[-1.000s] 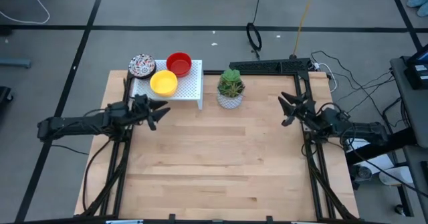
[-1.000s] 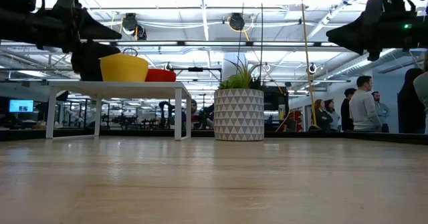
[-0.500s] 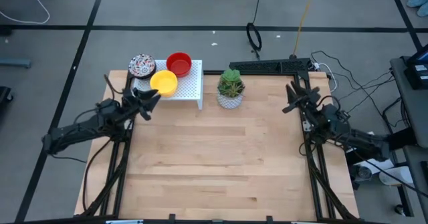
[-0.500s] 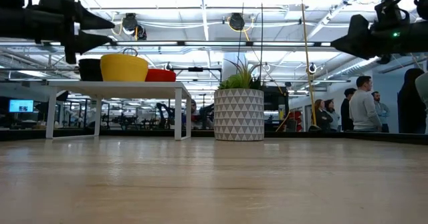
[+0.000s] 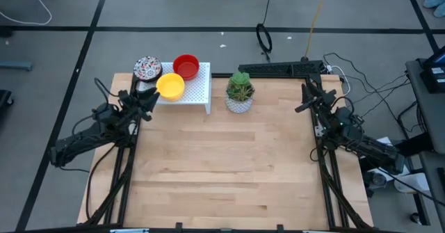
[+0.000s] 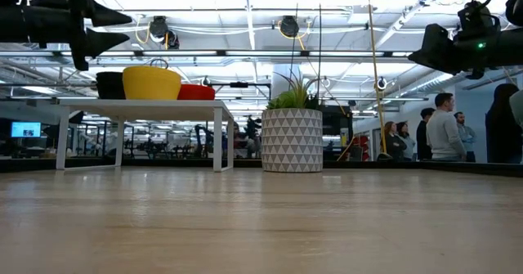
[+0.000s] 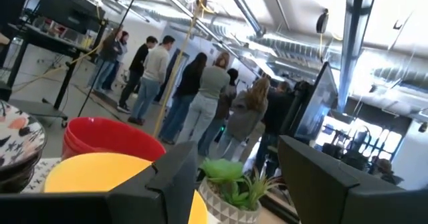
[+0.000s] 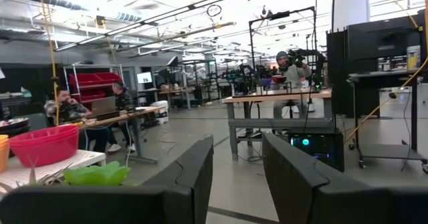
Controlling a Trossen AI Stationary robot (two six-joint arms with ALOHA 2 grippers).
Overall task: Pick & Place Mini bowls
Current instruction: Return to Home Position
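Bowls [image 5: 170, 85] rest on the shelf [image 5: 198, 92] in the far-left corner of the bench [image 5: 229, 170]; left gripper [image 5: 146, 103] and right gripper [image 5: 305, 97], fingers apart, have withdrawn edgeward: placing seems finished.

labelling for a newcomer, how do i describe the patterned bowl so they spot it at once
On the wooden table, a white shelf stands beside the potted plant. The patterned bowl sits at its end farthest from the plant; the red bowl and yellow bowl nearby are plain, it alone carries red-blue ornament.
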